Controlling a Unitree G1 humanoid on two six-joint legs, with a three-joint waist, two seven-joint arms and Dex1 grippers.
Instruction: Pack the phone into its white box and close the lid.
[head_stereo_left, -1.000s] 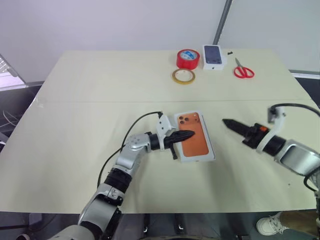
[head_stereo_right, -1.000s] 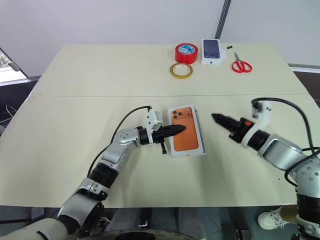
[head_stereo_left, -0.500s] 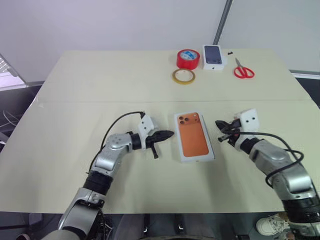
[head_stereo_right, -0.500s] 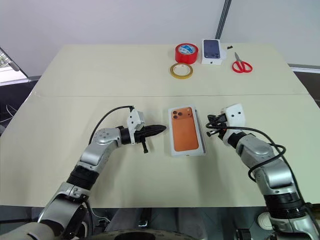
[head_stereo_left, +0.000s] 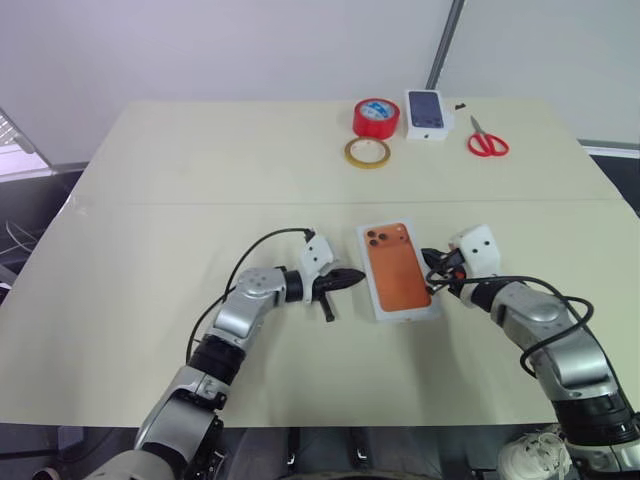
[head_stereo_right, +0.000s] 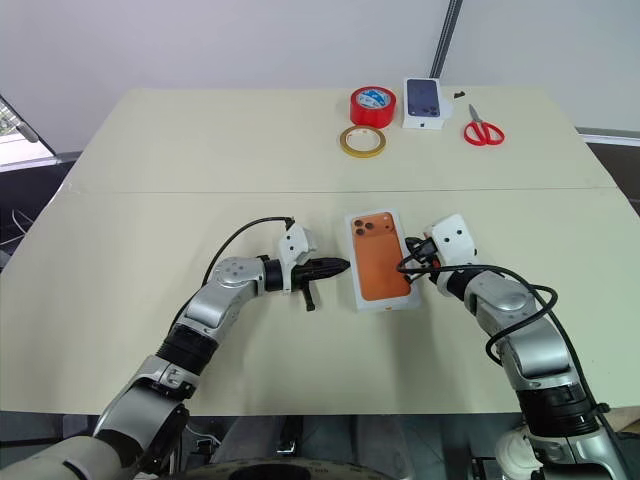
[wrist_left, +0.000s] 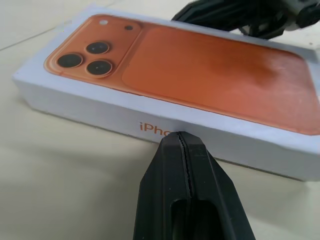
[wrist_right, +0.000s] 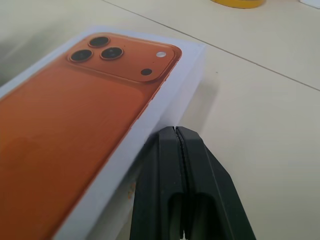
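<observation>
White box (head_stereo_left: 400, 272) lies closed at centre of frame on table (head_stereo_left: 200, 180), its top printed w/ an orange phone back, lens cluster toward the far end. Left gripper (head_stereo_left: 358, 276) sits just left of box, fingers pressed together, tip at or nearly at the box's left side wall. Right gripper (head_stereo_left: 432, 283) at box's right edge, fingers also pressed together, tip against the side wall. Neither pinches anything.
</observation>
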